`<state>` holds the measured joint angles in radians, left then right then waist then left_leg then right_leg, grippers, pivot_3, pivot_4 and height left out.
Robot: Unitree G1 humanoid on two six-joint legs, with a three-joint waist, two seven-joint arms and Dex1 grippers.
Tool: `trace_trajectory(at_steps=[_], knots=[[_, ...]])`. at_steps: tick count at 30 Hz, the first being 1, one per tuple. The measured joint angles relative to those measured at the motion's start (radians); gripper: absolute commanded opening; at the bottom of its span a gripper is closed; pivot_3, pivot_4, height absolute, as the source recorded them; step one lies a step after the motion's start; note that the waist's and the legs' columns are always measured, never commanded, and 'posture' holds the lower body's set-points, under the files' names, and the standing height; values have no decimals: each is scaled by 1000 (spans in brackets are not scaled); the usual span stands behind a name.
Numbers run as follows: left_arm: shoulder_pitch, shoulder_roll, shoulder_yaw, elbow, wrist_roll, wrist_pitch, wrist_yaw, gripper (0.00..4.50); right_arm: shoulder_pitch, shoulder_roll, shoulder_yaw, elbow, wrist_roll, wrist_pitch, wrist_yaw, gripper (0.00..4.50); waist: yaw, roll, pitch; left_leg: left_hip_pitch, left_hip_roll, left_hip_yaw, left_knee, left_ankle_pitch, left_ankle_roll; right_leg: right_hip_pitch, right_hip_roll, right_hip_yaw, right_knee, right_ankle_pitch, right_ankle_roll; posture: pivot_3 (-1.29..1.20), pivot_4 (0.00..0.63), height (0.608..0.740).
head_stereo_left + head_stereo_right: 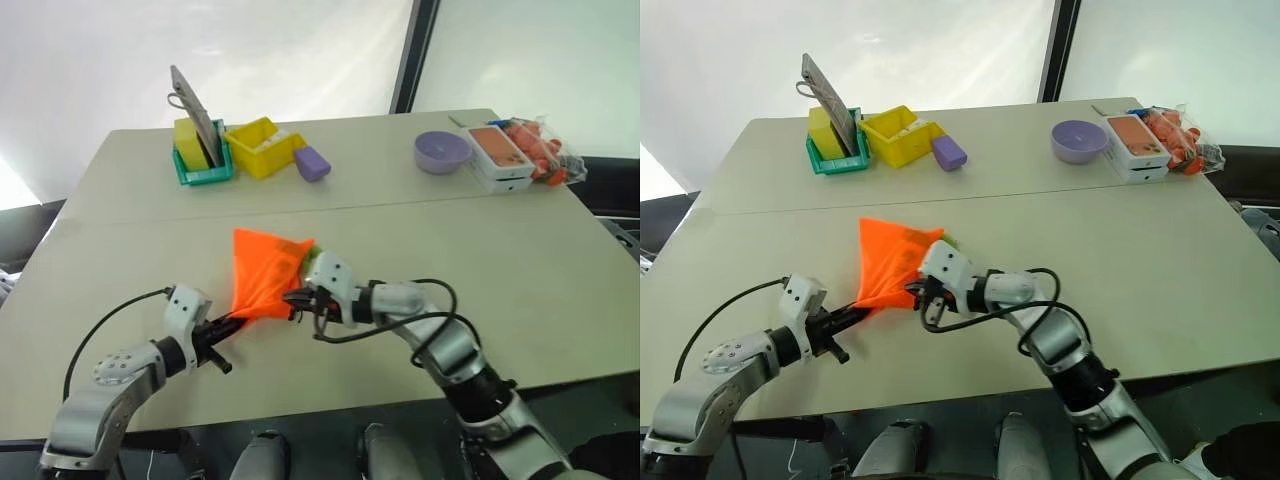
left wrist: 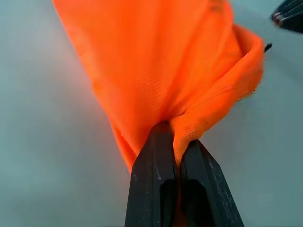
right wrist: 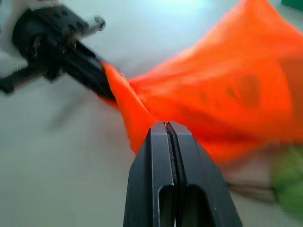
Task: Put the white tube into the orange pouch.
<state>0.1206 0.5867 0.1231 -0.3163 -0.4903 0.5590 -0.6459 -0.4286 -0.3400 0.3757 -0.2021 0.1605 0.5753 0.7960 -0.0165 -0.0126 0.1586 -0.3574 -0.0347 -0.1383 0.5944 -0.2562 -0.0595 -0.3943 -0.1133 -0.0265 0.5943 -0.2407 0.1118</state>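
The orange pouch [image 1: 263, 275] lies near the front edge of the table [image 1: 560, 300], roughly midway along it, between the two arms. It is soft, woven fabric, bright orange, pulled into a long wedge: its broad end points toward the back edge of the table, and its narrow, gathered end points toward the front left corner. A darker patch shows through the cloth in the right wrist view; what it is cannot be told. A green fuzzy ball [image 3: 289, 182] sits just beside the pouch's broad end.

The left gripper [image 1: 232, 321] has its two black fingers clamped on a fold of the pouch's rim at the narrow end, the cloth bunched between them. The right gripper [image 1: 297, 298] has its fingers pressed together at the pouch's right side; the right wrist view shows no cloth between them.

Along the back edge stand a green tray [image 1: 203, 172] holding a yellow block and a leaning flat device, a yellow bin [image 1: 262, 148] and a purple block [image 1: 312, 163]. Toward the back right corner are a purple bowl [image 1: 442, 152], a white-and-orange flat box [image 1: 500, 155] and a clear bag of orange things [image 1: 545, 148].
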Motion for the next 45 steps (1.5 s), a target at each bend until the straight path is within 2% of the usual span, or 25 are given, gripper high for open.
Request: trace_trajectory(at_steps=[11, 14, 17, 19, 31, 33, 35, 38, 39, 41, 45], knots=[[-8, -2, 9, 14, 15, -22, -6, 0, 18, 9, -5, 17, -4, 0, -52, 14, 3, 0, 0, 0, 0, 0, -1, 0, 0, 0, 0, 0, 0, 0, 0, 0, 150, 740], [-10, -3, 14, 32, 17, -27, -5, 0, 3, 15, -30, 60, -18, -30, -85, 748, 3, 0, 0, 0, 0, 0, -1, 0, 0, 0, 0, 0, 0, 0, 0, 0, 150, 740], [-16, -5, 20, 40, 16, -28, -4, 0, -20, 15, -50, 110, -47, -93, -123, 2336, 2, 0, 0, 0, 0, 0, -1, 0, 0, 0, 0, 0, 0, 0, 0, 0, 150, 740], [-19, -12, 20, 40, 14, -28, -3, 0, -31, 16, -50, 144, -78, -140, -143, 3216, 2, 0, 0, 0, 0, 0, -1, 0, 0, 0, 0, 0, 0, 0, 0, 0, 150, 740], [-44, -78, 41, 40, -37, -17, 17, 0, -103, 47, 3, 428, -218, -373, -159, 3216, 2, 0, 0, 0, 0, 0, -1, 0, 0, 0, 0, 0, 0, 2, -2, 0, 150, 740], [-44, -81, 51, 40, -44, -16, 19, 0, -107, 49, 5, 447, -228, -395, -158, 2692, 2, 0, 0, 0, 0, 1, -1, 0, 0, 0, 0, 0, 0, 2, -2, 0, 150, 740], [-43, -83, 52, 39, -48, -14, 19, 0, -112, 51, 5, 455, -236, -407, -157, 1897, 2, 0, 0, 0, 0, 0, -1, 0, 0, 0, 0, 0, 0, 2, -2, 0, 150, 740], [-39, -88, 53, 33, -74, 3, 16, 894, -112, 52, 4, 460, -240, -409, -152, 304, 2, 0, 0, 0, 0, 0, -1, 0, 0, 1, 0, 0, 0, 1, -2, 0, 150, 740], [-35, -88, 56, 28, -89, 7, 12, 1302, -111, 48, 4, 458, -243, -409, -152, 0, 3, 0, 0, 1, 0, 0, -1, 0, 0, 1, 0, 0, 0, 1, -1, 0, 150, 740], [-24, -84, 61, 5, -117, 22, -7, 2428, -100, 35, 0, 437, -247, -406, -152, 0, 4, 0, 0, 0, 0, 0, -1, 0, 0, 1, 0, 0, 0, 1, -2, 0, 150, 740], [-14, -78, 73, -13, -162, 44, -28, 4298, -58, 2, -16, 373, -246, -384, -151, 0, 6, 0, 0, 0, 0, 0, 0, 0, 0, 1, 0, 0, 0, 1, -1, 0, 150, 740]])
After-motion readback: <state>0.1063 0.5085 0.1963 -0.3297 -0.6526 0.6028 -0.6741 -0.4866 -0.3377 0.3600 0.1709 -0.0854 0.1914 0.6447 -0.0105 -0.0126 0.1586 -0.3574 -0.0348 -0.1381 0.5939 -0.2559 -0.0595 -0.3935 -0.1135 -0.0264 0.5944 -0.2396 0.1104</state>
